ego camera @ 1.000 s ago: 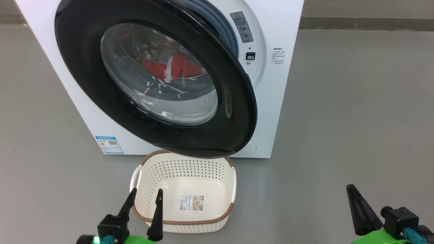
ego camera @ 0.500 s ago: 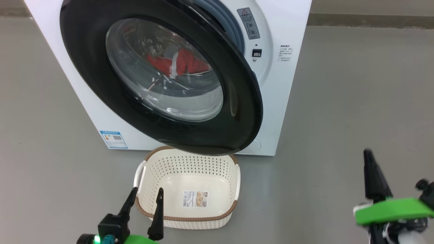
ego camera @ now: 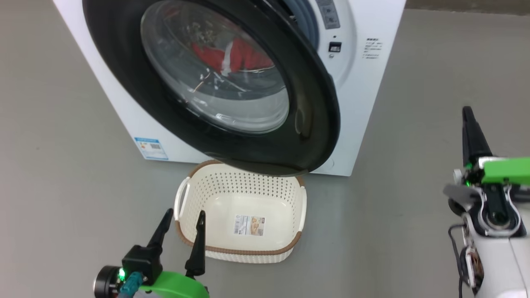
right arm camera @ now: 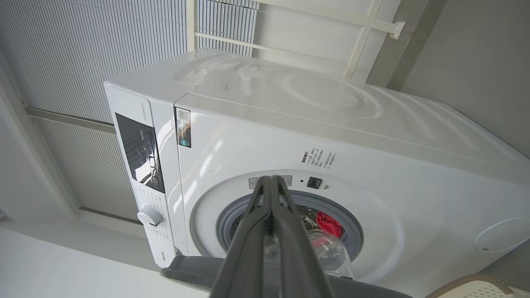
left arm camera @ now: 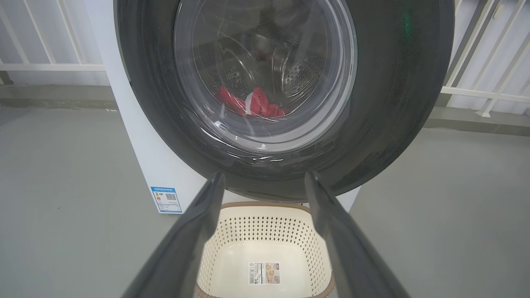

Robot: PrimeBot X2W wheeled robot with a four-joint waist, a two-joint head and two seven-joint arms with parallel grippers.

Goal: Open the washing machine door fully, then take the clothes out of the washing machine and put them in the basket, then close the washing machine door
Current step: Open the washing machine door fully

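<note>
The basket (ego camera: 232, 188) sits on the floor (ego camera: 397, 231) before the washing machine (ego camera: 372, 95), partly under its door (ego camera: 316, 120); clothes (ego camera: 244, 56) lie inside the machine.

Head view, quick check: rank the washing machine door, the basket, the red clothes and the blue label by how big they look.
Largest to smallest:
1. washing machine door
2. basket
3. clothes, as far as they show behind the door
4. blue label
The door swings toward the camera, which likely inflates it.

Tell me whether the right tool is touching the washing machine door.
Apart. The head view shows the shut right tool off to the right of the door, with a wide stretch of bare grey floor between them.
</note>
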